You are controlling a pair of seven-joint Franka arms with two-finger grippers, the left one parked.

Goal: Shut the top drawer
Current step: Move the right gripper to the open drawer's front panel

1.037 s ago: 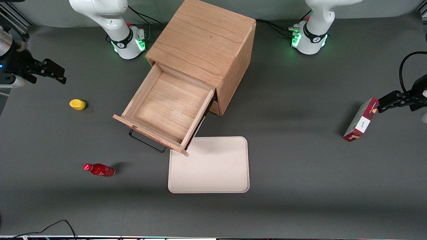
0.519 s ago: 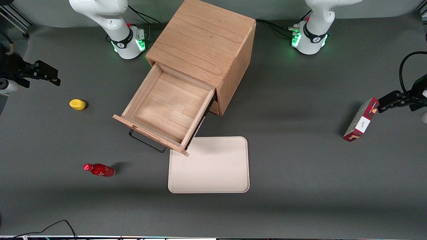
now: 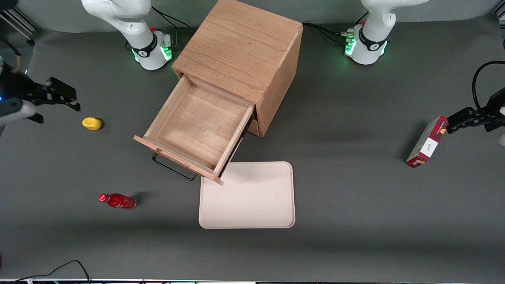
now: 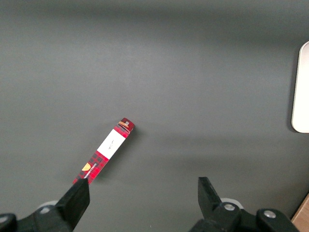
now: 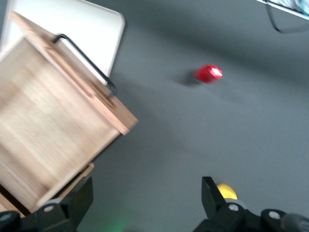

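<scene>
The top drawer (image 3: pixel 197 122) of the oak cabinet (image 3: pixel 240 51) is pulled far out and is empty, with its black wire handle (image 3: pixel 173 167) on the front panel. My right gripper (image 3: pixel 73 98) hovers open and empty above the table toward the working arm's end, well apart from the drawer and a little farther from the front camera than the yellow object. In the right wrist view the gripper (image 5: pixel 146 188) has its fingers spread wide, and the drawer (image 5: pixel 48 125) and its handle (image 5: pixel 87 60) show. The lower drawer is mostly hidden under the top one.
A yellow object (image 3: pixel 91 123) and a red bottle (image 3: pixel 117 201) lie toward the working arm's end. A cream tray (image 3: pixel 248 195) lies on the table in front of the drawer. A red box (image 3: pixel 427 142) stands toward the parked arm's end.
My right gripper drew back toward the table's end, then came nearer to the front camera and the yellow object. The drawer has not moved.
</scene>
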